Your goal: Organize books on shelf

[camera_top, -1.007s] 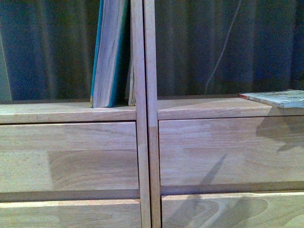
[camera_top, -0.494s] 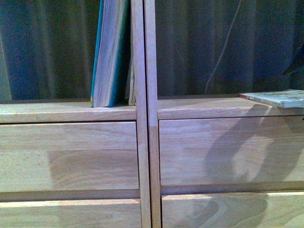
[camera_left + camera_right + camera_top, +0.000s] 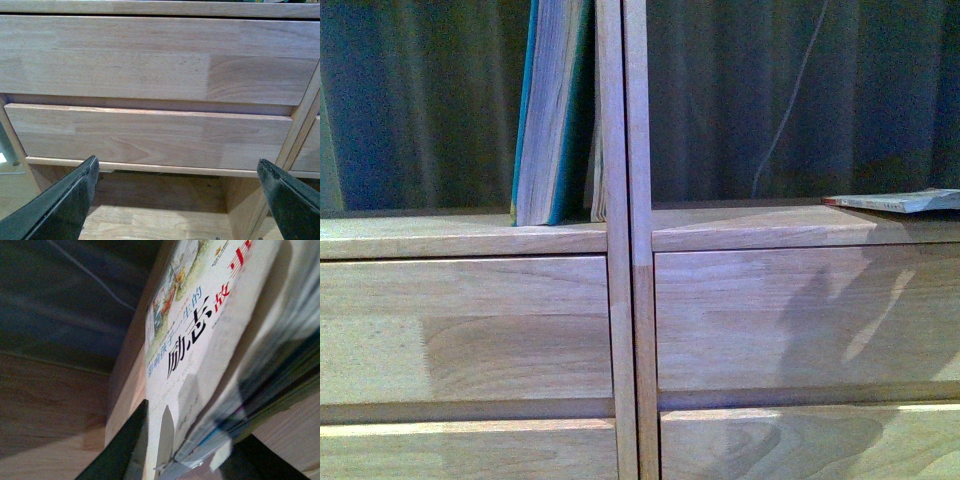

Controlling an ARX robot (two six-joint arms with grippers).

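White book [image 3: 905,202] cropped, right pincer [image 3: 195,422] clamping

Shelf: you are facing a light-wood double shelf [image 3: 470,238], its two bays split by a pair of slim upright posts [image 3: 625,150].
Fronts: wide plank fronts [image 3: 470,330] sit below the open board on both sides. Your left wrist view shows two more planks [image 3: 150,135] above a gap and a pale wood floor [image 3: 150,220].
Left bay: a teal book [image 3: 548,110] with yellowed pages stands on the board, tilted towards the posts. A thin book [image 3: 596,180] sits between it and the post.
Right bay: a white book [image 3: 900,202] lies low over the board and runs out of your front view at the far right. You cannot tell whether it rests fully on the wood.
Cover: your right wrist view shows its white front with black, blue and red print and a small drawing.
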